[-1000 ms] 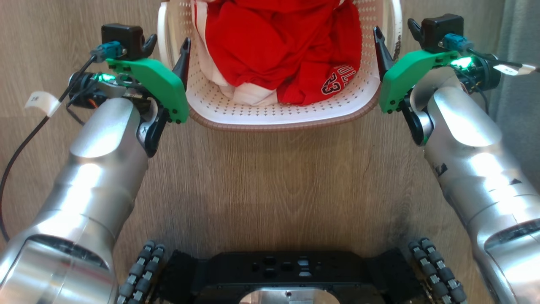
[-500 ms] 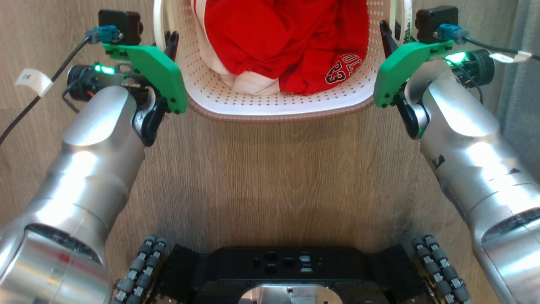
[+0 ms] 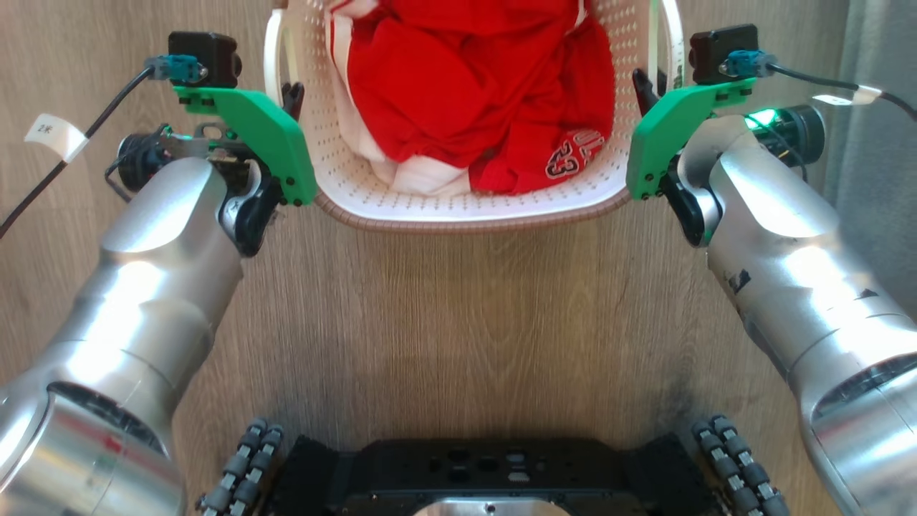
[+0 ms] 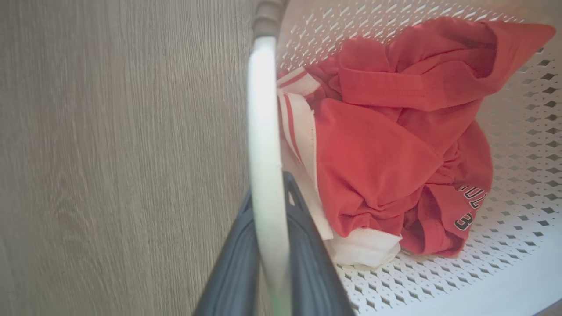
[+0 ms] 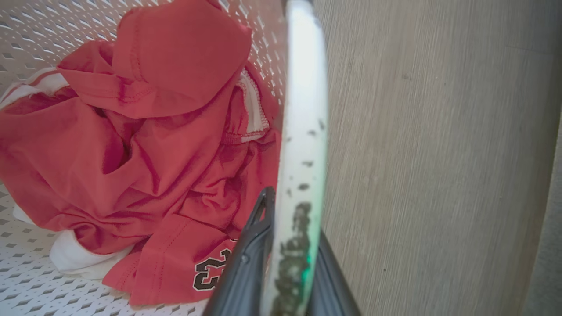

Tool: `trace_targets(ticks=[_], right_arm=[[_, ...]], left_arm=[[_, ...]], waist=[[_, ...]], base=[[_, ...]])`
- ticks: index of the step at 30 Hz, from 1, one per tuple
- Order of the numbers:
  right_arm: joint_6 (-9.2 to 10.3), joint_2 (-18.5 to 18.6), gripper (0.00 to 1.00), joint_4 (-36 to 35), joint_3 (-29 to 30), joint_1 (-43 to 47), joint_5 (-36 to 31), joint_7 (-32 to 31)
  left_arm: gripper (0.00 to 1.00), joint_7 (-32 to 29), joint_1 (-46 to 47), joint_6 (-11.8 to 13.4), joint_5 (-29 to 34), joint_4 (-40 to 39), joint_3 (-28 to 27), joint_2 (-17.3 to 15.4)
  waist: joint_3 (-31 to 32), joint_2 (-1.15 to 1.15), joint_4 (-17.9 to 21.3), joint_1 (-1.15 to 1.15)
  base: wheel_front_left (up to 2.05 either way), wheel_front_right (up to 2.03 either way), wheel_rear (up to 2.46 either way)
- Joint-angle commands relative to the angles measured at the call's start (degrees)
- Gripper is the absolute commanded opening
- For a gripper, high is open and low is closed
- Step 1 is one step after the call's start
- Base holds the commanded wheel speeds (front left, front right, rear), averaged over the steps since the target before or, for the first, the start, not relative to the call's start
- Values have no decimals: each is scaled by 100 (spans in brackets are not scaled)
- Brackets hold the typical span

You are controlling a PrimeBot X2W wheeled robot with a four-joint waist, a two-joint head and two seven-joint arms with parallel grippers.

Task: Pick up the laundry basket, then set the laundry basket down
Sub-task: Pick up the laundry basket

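While the laundry basket [image 3: 466, 215] sits between both arms at the top of the head view, over the wooden floor [image 3: 466, 322], the left gripper [image 3: 292, 97] pinches its white left handle [image 4: 263, 131] — a dark finger on each side — and the right gripper [image 3: 648, 82] clamps the speckled right handle [image 5: 303, 109] likewise. Red-and-white clothes [image 3: 466, 93] lie crumpled inside.

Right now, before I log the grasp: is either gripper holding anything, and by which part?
Both hold the laundry basket: the left gripper clamps its left white handle, the right gripper its right handle.
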State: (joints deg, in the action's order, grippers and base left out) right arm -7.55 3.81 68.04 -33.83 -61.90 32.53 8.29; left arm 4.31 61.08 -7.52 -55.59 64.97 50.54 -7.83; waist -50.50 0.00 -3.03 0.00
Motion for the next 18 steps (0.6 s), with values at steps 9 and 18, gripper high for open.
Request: trace_targets(ticks=[9,18], right_arm=[[6,-93,0,-5,-524,352,388,-628],[6,-93,0,-82,-953,645,880,-1430]], left_arm=[[0,-409,-40,3,-600,-81,145,-494],[0,-910,-286,3,-1106,-74,293,-659]], waist=[[765,0,95,0],[1651,0,206,0]], base=[[0,0,0],[0,0,0]])
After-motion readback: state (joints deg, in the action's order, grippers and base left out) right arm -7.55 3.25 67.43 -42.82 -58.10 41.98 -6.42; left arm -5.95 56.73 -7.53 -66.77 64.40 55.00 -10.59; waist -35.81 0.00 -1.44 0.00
